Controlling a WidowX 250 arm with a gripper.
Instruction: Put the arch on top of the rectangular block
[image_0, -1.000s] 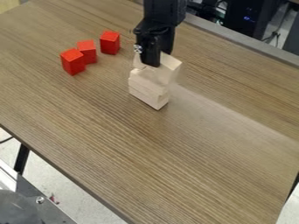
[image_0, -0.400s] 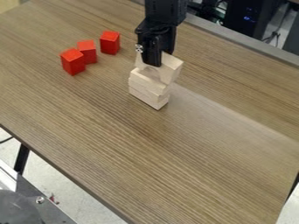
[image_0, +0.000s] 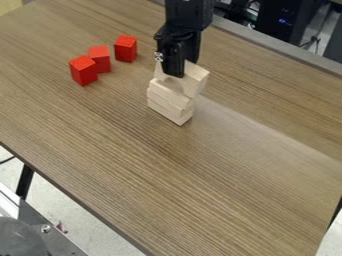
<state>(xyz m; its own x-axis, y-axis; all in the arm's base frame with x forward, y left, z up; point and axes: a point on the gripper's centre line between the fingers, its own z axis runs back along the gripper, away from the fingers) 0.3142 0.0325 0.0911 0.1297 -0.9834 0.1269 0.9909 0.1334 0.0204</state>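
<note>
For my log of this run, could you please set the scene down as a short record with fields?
arch: pale wood, at the gripper, over the blocks
support: pale rectangular blocks, stacked on the table
arch seated on stack: cannot tell for certain
red cubes: three, on the table, left of the stack in the picture; two close together, one apart
surface: wood-grain table

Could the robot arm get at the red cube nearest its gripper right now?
Probably not: its gripper seems taken up with the arch, though nothing stands between it and that cube.
</note>
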